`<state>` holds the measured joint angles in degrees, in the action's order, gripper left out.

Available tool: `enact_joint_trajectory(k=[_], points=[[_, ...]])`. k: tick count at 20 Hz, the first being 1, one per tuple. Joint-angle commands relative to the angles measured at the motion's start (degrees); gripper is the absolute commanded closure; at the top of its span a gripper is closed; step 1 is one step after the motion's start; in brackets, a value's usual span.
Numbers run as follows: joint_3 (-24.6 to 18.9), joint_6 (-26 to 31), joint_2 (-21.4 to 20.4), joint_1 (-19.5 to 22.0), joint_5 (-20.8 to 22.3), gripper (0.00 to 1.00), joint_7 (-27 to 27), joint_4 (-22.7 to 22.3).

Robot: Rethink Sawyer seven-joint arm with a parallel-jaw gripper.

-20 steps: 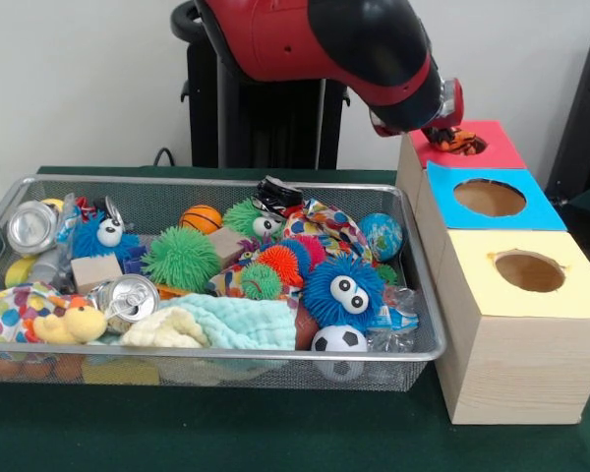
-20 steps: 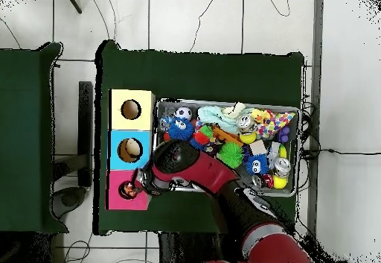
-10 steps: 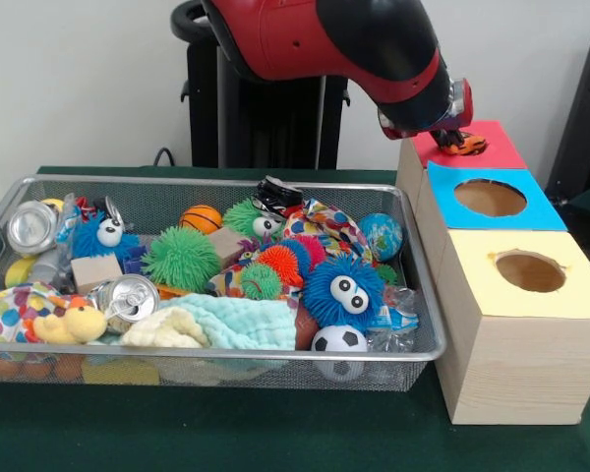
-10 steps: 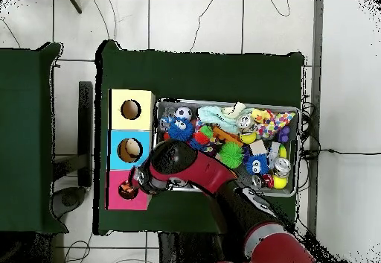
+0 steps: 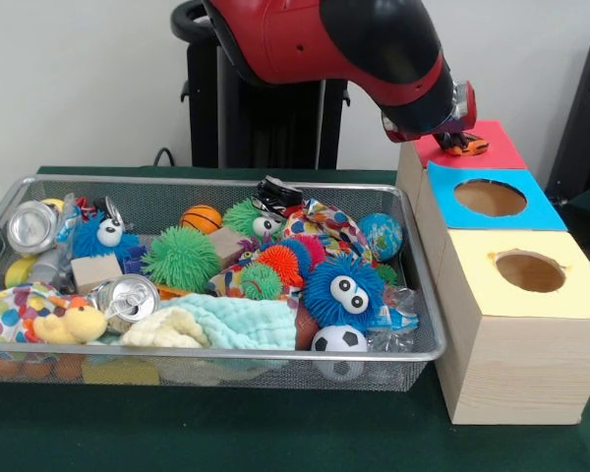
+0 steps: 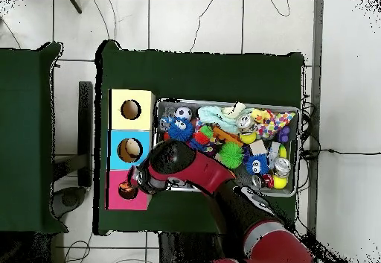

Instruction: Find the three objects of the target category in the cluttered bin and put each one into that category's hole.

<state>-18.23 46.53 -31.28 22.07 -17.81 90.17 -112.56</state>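
Three boxes stood in a row at the right of the bin [image 5: 413,344], topped yellow [image 5: 526,270], blue [image 5: 490,197] and red [image 5: 472,145], each with a round hole, presumably one per category. At the left, the bin sat on the green surface [image 5: 226,433] and was crowded: two cans [image 5: 128,295], spiky balls in green [image 5: 180,258] and orange, blue fuzzy toys with eyes [image 5: 342,290], a small basketball [image 5: 201,217], a soccer ball [image 5: 337,341], a pale cloth [image 5: 236,320] and a wooden block [image 5: 96,270]. The clutter overlapped, so some items may have lain hidden beneath others.

Further right, the arm [image 5: 344,49] reached across to the red box. The end effector [image 5: 450,131] hung directly over the red hole, with an orange and black toy [image 5: 462,145] at the hole's mouth just below it. Whether the end effector was closed on the toy or had released it could not be told from either view. The overhead view showed the end effector [image 6: 134,179] at the red box [image 6: 126,191], consistent with a drop-off in progress. Judging by this, one target was being delivered; the remainder appeared still to be found.
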Motion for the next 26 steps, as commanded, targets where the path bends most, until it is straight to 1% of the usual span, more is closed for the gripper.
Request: enact_joint_trajectory(k=[1, 7, 8, 16, 26], points=[[-1.37, -12.14, 2.88, 0.96, -0.40, 1.00, 5.88, 6.16], [-1.03, -9.83, 3.12, 0.69, -0.44, 1.00, 6.13, 6.99], [-1.03, -9.60, 3.11, 0.68, -0.50, 0.00, 6.18, 6.97], [-0.67, -8.04, 3.28, 0.42, -0.33, 0.00, 6.88, 7.57], [-0.32, -6.36, 3.67, 0.34, 0.49, 0.00, 6.29, 8.44]])
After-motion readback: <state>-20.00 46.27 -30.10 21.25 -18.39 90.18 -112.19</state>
